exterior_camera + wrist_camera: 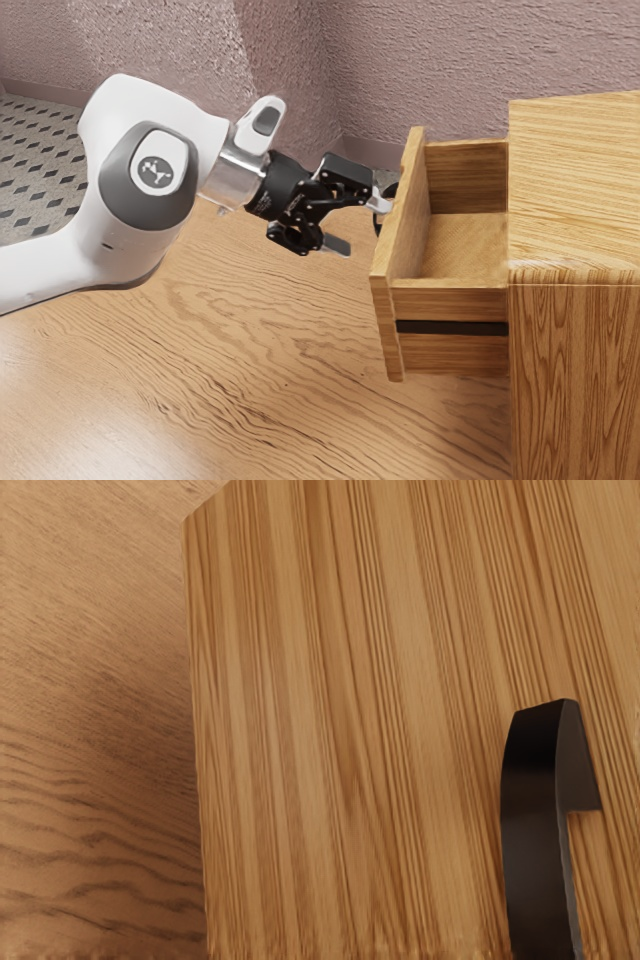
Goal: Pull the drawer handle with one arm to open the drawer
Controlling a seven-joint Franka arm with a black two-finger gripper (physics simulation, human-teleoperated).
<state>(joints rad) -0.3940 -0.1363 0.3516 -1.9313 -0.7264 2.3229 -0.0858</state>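
drawer (455, 250): light wood, pulled well out of cabinet (575, 300) | handle (540, 820): black, curved, on front

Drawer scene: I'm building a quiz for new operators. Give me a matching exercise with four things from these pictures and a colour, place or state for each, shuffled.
Things:
1 drawer
2 handle
3 gripper
4 wall

Descriptions:
A pink, rough
B reaching to the drawer's front
C pulled partway out
D black, curved

Pairs: 1-C, 2-D, 3-B, 4-A
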